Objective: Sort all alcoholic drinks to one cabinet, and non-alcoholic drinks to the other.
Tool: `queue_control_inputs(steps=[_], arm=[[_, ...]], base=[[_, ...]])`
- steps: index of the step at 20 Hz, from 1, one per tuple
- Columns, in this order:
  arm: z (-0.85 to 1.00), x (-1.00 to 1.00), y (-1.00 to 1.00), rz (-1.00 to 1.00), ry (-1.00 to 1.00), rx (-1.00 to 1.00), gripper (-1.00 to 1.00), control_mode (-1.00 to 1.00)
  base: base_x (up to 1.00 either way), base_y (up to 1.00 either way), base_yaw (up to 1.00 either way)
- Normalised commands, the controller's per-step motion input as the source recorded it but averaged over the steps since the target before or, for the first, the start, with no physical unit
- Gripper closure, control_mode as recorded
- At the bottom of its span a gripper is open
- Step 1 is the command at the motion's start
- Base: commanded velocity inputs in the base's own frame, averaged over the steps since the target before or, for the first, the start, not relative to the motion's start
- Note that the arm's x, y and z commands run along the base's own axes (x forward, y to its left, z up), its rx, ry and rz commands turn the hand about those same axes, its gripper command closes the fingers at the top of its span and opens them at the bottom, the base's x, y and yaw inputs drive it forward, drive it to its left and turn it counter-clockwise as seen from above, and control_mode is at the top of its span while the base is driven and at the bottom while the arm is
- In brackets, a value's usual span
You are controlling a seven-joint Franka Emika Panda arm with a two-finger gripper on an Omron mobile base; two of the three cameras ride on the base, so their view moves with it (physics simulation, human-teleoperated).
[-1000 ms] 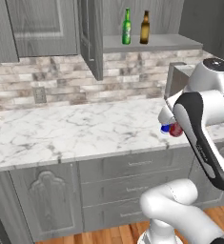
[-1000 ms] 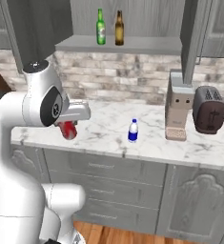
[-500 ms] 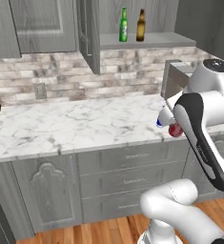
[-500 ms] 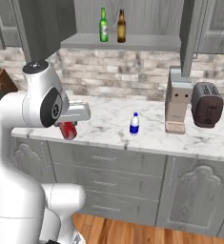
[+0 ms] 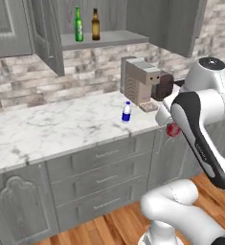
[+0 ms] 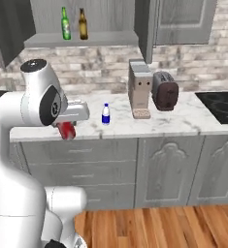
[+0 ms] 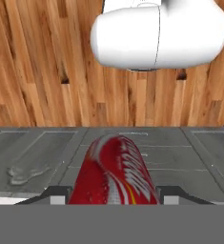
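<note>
Two upper cabinets [image 6: 183, 22] hanging over a marble counter [image 5: 51, 129], wooden floor [image 6: 159, 227] lying below, green bottle [image 6: 65, 23] and amber bottle [image 6: 82, 24] standing on the open shelf, white-and-blue bottle [image 6: 105, 114] standing on the counter, gripper [image 6: 67, 130] clamping the red can [image 6: 67, 130] in front of the drawers.

The white arm stands folded, elbow high, forearm bent down in front of the table edge. Its gripper [image 7: 112, 193] points at the floor, fingers [image 7: 56, 194] clamped either side of a red can [image 7: 114, 171].
</note>
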Motion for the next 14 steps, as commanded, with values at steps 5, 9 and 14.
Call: queue_control_inputs(steps=[5,9,14], arm=[[0.00,0.00,0.00,0.00,0.00,0.00,1.00,1.00],[0.00,0.00,0.00,0.00,0.00,0.00,1.00,1.00],[0.00,0.00,0.00,0.00,0.00,0.00,1.00,1.00]], base=[[-0.47,0.01,-0.09],[-0.15,0.00,0.77],[-0.01,0.01,1.00]])
